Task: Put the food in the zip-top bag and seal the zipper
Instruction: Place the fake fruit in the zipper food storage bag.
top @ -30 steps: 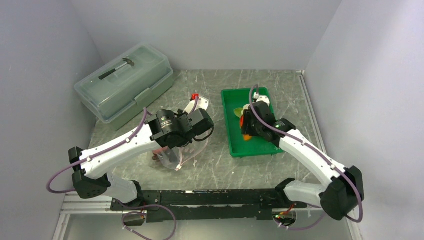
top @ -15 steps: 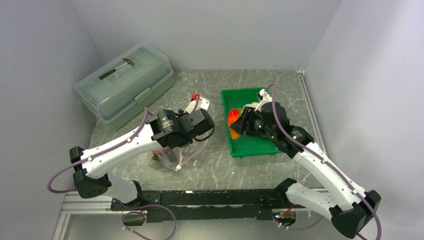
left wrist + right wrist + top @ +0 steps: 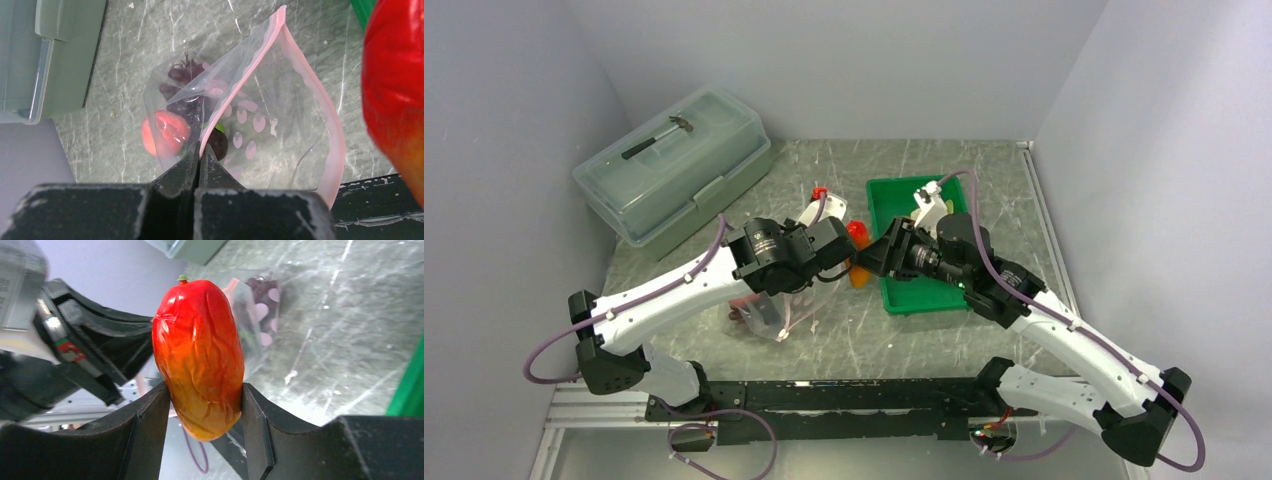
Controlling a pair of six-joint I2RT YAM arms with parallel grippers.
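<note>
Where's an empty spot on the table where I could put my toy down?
Bare table lies behind, between the lidded box and the green tray, and in front, between the bag and the tray's near edge. It's crowded in the middle, where the pepper hangs by the bag's mouth.

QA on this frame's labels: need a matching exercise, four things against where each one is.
Things:
1. pepper
2. grape bunch
3. zipper strip
4. lidded box

Places:
A. inside the zip-top bag
B. pinched in the shut left pincer
C. standing far left, lid on
D. clamped in the right pincer

Pairs: 1-D, 2-A, 3-B, 4-C
</note>
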